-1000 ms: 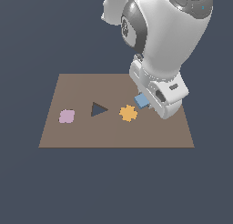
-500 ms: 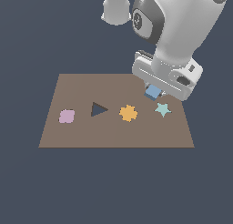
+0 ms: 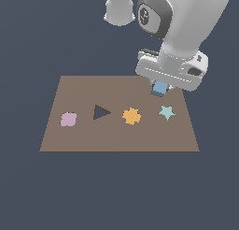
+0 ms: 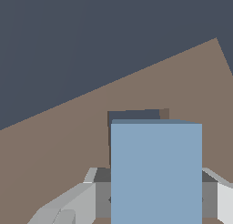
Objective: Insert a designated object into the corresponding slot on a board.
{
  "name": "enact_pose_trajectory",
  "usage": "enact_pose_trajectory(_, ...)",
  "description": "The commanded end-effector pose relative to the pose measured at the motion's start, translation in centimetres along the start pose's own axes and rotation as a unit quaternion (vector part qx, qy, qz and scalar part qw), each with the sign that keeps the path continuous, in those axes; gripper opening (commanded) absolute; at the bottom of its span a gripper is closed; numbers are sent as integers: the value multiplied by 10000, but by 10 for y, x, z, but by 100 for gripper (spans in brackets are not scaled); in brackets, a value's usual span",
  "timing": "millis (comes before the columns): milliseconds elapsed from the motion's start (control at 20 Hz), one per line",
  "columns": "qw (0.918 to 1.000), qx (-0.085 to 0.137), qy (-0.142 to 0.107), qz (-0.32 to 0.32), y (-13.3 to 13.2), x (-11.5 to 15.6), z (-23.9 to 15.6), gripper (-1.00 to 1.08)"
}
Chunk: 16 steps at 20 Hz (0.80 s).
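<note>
My pincer (image 3: 160, 89) grips the light-blue block (image 3: 159, 88), held above the board (image 3: 116, 135), at one o'clock from the orange gear (image 3: 131, 116); the dark slot (image 4: 132, 115) sits just beyond the block.

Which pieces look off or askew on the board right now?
Nothing stands out. The pink, orange and teal shapes lie flat on the board, and the gripper holds the blue block just short of the dark square slot.
</note>
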<state>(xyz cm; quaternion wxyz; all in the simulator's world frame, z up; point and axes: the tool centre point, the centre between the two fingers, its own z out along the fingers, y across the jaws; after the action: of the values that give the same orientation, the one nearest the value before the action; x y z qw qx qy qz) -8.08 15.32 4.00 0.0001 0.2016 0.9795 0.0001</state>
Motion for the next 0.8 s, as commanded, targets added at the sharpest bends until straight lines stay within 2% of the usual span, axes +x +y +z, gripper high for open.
enact_pose_trajectory(0,9998,-1,-3,-176,-1,4,0,-100)
enact_pose_trajectory(750,9997,1,-1,-250,-2,6,3,-100)
